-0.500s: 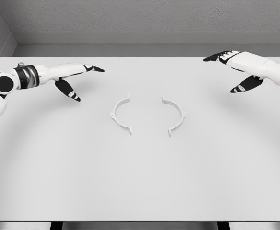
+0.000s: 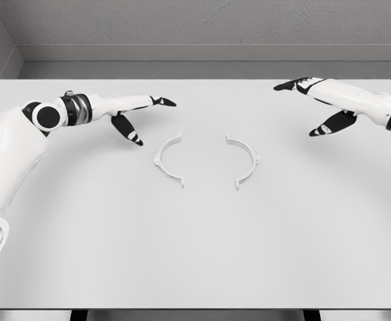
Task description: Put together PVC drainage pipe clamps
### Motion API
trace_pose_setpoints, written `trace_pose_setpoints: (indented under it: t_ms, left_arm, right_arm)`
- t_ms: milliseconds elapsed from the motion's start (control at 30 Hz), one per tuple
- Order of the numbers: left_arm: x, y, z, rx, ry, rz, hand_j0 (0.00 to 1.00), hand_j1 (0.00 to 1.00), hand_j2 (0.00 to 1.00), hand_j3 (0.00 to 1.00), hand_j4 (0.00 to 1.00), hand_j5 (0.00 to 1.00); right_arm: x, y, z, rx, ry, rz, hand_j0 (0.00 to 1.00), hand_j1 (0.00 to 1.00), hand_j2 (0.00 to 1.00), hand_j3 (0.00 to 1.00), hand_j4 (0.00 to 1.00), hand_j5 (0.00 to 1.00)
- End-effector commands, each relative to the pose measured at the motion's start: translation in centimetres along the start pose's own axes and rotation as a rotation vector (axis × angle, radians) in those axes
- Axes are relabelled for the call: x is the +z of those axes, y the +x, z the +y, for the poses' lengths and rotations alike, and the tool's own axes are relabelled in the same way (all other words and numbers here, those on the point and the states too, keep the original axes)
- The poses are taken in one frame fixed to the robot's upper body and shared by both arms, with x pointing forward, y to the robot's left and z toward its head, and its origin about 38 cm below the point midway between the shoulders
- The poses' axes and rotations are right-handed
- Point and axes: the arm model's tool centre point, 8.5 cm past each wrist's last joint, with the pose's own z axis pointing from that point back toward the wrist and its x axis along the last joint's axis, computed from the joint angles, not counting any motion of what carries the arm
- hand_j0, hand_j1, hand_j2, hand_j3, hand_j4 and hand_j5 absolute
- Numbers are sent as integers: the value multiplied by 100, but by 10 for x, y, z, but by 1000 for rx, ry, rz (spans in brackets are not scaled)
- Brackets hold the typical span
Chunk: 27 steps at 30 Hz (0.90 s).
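Two white half-ring clamp pieces lie on the white table [image 2: 195,254], their open sides facing each other with a gap between. The left clamp half [image 2: 167,159] curves like an opening bracket; the right clamp half [image 2: 245,162] mirrors it. My left hand [image 2: 142,120] hovers up and left of the left half, fingers spread and holding nothing. Far to the upper right of the right half, my right hand [image 2: 309,107] hangs with its fingers spread, empty as well. Neither hand touches a clamp piece.
A grey wall [image 2: 195,27] runs behind the table's far edge. The table's front edge [image 2: 195,309] crosses the bottom of the view.
My left hand has moved right, closer to the left clamp half. My right hand has shifted slightly left and lower. Both clamp halves lie where they were.
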Motion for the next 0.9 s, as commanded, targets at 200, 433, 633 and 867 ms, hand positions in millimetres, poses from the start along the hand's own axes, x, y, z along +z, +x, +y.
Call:
trace_pose_setpoints:
  t_ms: [200, 433, 633, 867]
  left_arm:
    - [-15, 13, -3, 10, 0, -35, 100, 100, 100, 100, 100, 100]
    - [-19, 16, -4, 8, -6, -41, 100, 100, 100, 100, 100, 100]
    - [-19, 15, -7, 0, -16, -35, 100, 100, 100, 100, 100, 100]
    - [-23, 18, -10, -6, -26, -41, 100, 100, 100, 100, 100, 100]
  right_arm:
    - [-19, 5, 28, -20, -3, -22, 100, 100, 100, 100, 100, 100]
    - [-20, -3, 47, -59, -116, 6, 100, 100, 100, 100, 100, 100]
    - [-25, 2, 55, -59, -82, -13, 100, 100, 100, 100, 100, 100]
    - [-28, 5, 62, -71, -64, -25, 100, 100, 100, 100, 100, 100]
